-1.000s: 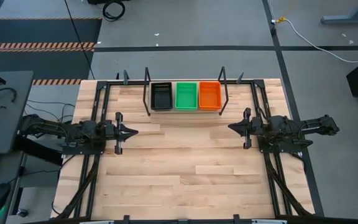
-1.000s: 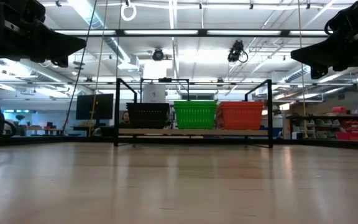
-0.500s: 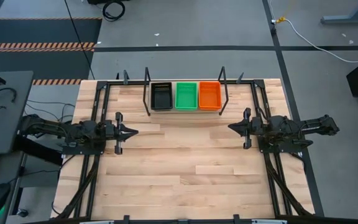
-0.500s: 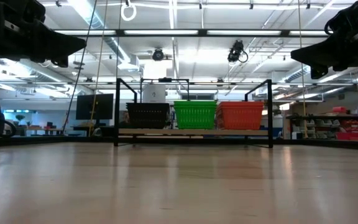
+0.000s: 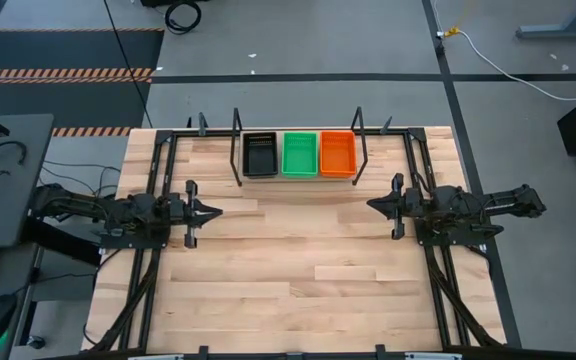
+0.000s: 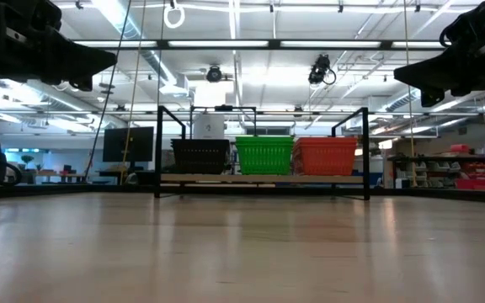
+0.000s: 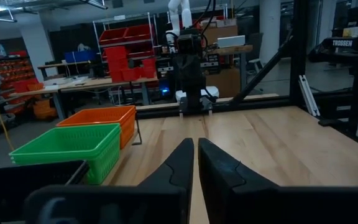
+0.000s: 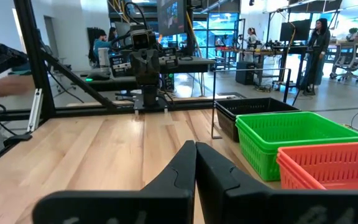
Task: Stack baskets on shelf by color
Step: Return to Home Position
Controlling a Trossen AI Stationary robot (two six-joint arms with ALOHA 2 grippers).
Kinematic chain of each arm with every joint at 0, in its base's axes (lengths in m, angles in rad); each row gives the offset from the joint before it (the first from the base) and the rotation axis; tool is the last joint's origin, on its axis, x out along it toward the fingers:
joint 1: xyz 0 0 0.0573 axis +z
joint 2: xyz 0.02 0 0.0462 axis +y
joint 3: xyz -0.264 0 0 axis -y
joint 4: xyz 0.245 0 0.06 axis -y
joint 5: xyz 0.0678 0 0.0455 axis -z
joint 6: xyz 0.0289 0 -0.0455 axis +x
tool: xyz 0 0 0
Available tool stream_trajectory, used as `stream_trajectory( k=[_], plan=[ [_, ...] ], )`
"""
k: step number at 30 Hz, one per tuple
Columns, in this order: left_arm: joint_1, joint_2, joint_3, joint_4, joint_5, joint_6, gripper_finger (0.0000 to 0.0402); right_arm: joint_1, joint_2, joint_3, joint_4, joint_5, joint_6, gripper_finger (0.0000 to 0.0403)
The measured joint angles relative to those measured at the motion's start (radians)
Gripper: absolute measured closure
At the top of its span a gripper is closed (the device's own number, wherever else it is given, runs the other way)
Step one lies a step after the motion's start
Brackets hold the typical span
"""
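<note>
Three basket stacks stand abreast on the shelf (image 5: 299, 179) at the table's far edge: black (image 5: 260, 155) on the left, green (image 5: 300, 155) in the middle, orange (image 5: 337, 154) on the right. In the low view they show as black (image 6: 199, 156), green (image 6: 264, 156) and orange (image 6: 325, 156), bottoms on the pale board. My left gripper (image 5: 218, 211) hovers shut over the table's left half, pointing right. My right gripper (image 5: 371, 205) hovers shut over the right half, pointing left. Both are well short of the shelf and hold nothing.
Thin black upright rods (image 5: 236, 147) (image 5: 361, 145) frame the shelf at each end. Black rail frames (image 5: 158, 170) (image 5: 420, 165) run along both table sides under the arms. Bare wood tabletop (image 5: 298, 260) lies between the arms and toward the near edge. People stand far off in the room (image 8: 321, 37).
</note>
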Motion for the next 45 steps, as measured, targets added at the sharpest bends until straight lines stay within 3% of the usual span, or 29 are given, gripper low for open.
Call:
stream_trajectory(
  k=[10, 45],
  plan=[
    [0.0, 0.0, 0.0, 0.0, 0.0, 0.0, 0.0383, 0.0, 0.0, 0.0, 0.0, 0.0, 0.0, 0.0389],
    [0.0, 0.0, 0.0, 0.0, 0.0, 0.0, 0.0374, 0.0, 0.0, 0.0, 0.0, 0.0, 0.0, 0.0389]
  ],
)
